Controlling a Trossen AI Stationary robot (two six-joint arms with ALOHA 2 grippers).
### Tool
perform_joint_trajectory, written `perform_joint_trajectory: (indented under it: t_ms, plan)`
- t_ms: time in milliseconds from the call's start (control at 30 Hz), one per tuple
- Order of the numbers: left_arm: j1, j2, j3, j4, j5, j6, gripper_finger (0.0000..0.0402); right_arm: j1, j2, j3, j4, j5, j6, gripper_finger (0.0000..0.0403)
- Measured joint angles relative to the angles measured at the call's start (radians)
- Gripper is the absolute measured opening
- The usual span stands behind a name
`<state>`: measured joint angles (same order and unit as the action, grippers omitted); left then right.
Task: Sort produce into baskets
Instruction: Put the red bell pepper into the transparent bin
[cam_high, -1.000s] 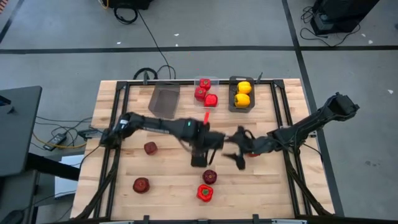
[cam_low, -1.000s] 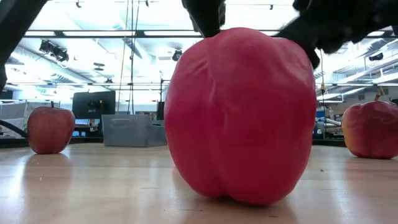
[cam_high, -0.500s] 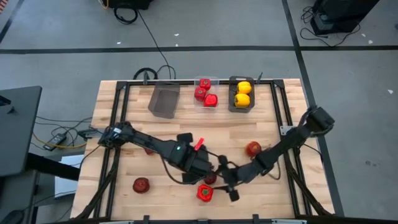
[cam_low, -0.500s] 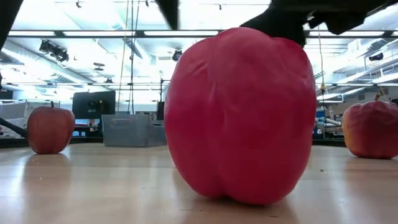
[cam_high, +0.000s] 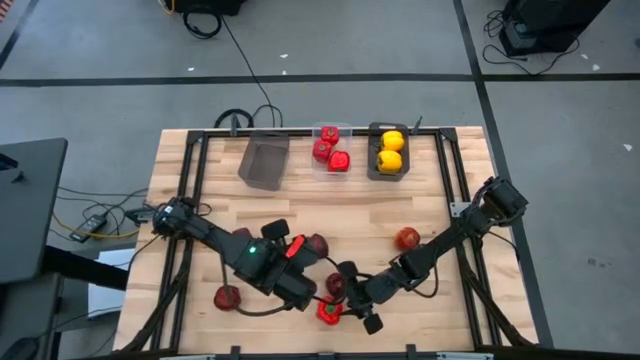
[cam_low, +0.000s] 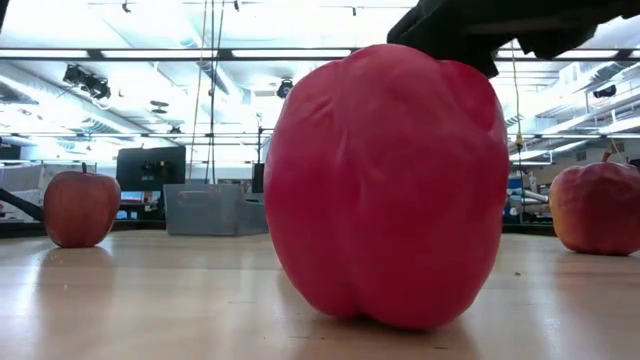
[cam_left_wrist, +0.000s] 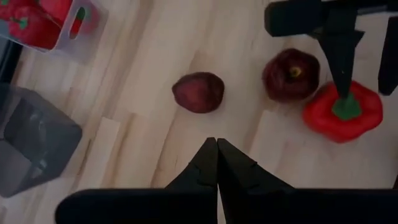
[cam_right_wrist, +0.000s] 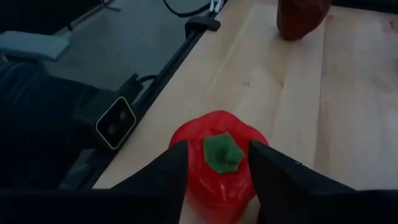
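Observation:
A red bell pepper (cam_high: 328, 312) with a green stem (cam_right_wrist: 222, 151) stands on the table near its front edge; it fills the low view (cam_low: 385, 185). My right gripper (cam_right_wrist: 217, 174) is open above it, one finger on each side of the pepper's top. It also shows in the high view (cam_high: 345, 302). My left gripper (cam_left_wrist: 216, 150) is shut and empty, above the table to the left of a maroon apple (cam_left_wrist: 198, 92); in the high view it (cam_high: 298, 268) is near the middle front. A second apple (cam_left_wrist: 290, 74) lies beside the pepper. My right gripper comes at the red pepper from above, slanting from the table's right. Its open fingers (cam_right_wrist: 171, 171) stand on either side of the stem end. I cannot tell whether they touch the pepper. The pepper stands upright on the table.
At the far edge stand an empty dark grey bin (cam_high: 264, 162), a clear bin (cam_high: 322, 132) with red peppers and a dark grey bin (cam_high: 372, 160) with yellow peppers. More apples lie at the front left (cam_high: 227, 297) and the right (cam_high: 407, 238).
My right gripper has gone from the table's middle toward the near edge and the left, coming down over the red pepper. My left gripper has drawn back toward the near left. The pepper and the apples have stayed where they were.

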<state>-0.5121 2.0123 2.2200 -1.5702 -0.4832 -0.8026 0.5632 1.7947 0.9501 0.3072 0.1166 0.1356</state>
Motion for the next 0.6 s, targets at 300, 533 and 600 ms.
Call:
perform_joint_trajectory:
  t_ms: [300, 533, 600]
  plan:
    - [-0.013, -0.061, 0.000, 0.003, -0.150, -0.121, 0.0005, -0.016, 0.003, 0.000, -0.009, -0.038, 0.043, 0.0140]
    - [0.012, -0.112, 0.000, 0.015, -0.287, -0.111, 0.0016, -0.034, 0.003, 0.000, -0.009, -0.039, 0.057, 0.0153]
    - [0.028, -0.117, 0.000, 0.018, -0.288, -0.095, 0.0017, -0.035, 0.003, -0.001, -0.008, -0.040, 0.059, 0.0158]
